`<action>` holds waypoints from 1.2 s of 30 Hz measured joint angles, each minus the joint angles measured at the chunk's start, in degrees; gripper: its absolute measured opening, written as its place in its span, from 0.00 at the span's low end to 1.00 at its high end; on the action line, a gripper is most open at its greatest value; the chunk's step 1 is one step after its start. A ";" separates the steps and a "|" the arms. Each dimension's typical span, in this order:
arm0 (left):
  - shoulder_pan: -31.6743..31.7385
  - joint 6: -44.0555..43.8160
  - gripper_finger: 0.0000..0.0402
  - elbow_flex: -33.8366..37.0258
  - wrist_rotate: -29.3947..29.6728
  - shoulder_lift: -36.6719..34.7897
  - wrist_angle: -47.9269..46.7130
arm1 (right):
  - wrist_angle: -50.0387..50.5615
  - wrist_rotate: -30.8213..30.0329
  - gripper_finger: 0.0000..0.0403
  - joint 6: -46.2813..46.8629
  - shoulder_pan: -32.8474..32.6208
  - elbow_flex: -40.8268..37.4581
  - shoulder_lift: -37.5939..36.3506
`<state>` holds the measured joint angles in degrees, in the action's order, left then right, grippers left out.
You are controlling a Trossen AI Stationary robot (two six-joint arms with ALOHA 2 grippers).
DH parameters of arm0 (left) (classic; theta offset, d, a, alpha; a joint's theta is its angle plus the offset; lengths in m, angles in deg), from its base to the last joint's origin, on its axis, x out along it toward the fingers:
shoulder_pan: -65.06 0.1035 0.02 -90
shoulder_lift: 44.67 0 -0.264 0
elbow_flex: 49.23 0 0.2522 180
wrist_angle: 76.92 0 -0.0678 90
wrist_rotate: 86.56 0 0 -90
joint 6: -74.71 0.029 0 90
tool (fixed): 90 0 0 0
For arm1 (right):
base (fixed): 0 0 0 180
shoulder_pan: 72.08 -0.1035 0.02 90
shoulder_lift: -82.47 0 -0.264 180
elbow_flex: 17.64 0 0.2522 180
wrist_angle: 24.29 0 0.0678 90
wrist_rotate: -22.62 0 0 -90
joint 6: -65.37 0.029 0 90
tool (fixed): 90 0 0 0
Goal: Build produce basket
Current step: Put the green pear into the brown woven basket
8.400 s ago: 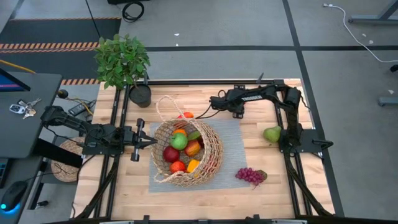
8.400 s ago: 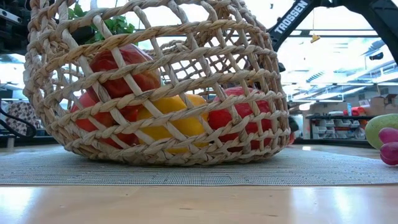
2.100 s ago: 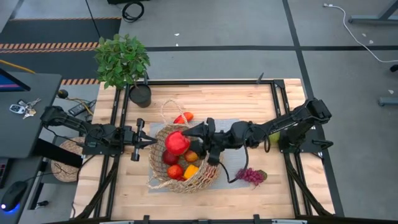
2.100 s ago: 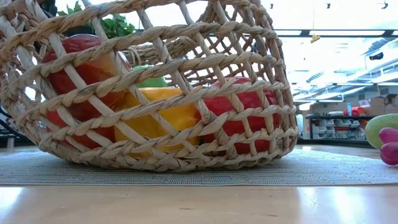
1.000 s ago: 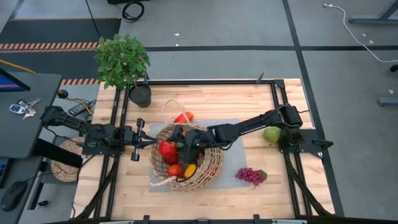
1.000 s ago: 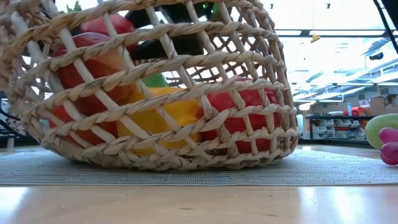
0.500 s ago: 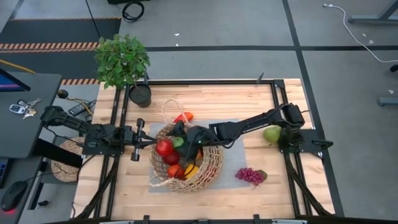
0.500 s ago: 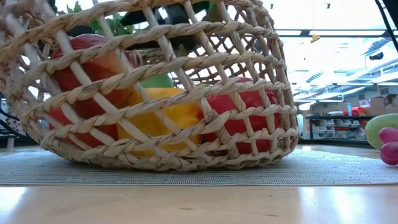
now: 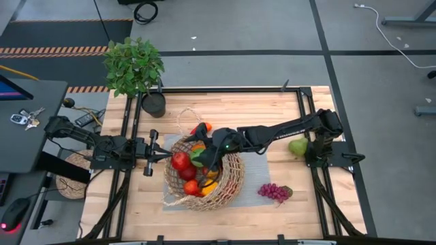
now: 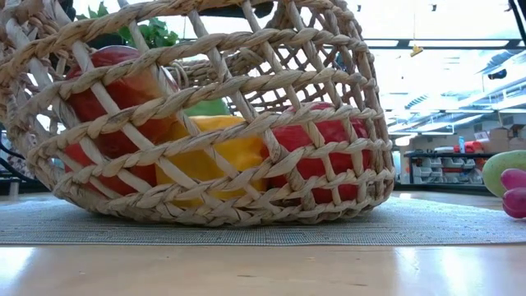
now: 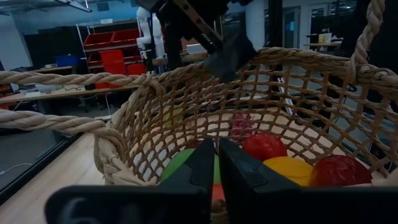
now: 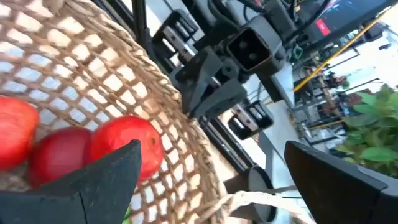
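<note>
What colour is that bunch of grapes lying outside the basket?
Purple grapes, clearest in the high view.

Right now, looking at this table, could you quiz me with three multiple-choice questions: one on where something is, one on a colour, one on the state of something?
1. Where do the purple grapes lie?
A. in the basket
B. on the table, outside the basket
C. in a hand

2. What colour is the pear beside the right arm's base?
A. green
B. red
C. purple

3. How is the right hand over the basket?
A. shut on an apple
B. open, empty
C. out of sight

Answers: 1 B, the grapes rest on the mat's edge; 2 A, the pear shows green; 3 B, its fingers stand spread with nothing between them.
</note>
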<state>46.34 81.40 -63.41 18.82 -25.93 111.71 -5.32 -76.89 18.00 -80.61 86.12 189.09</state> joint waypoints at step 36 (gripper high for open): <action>0.00 0.00 0.07 0.00 0.00 0.00 -0.01 | 21.91 12.98 0.99 29.69 9.51 -0.09 -14.34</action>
<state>46.34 81.40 -63.40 18.82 -25.93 111.71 16.59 -63.90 47.69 -71.10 86.03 174.75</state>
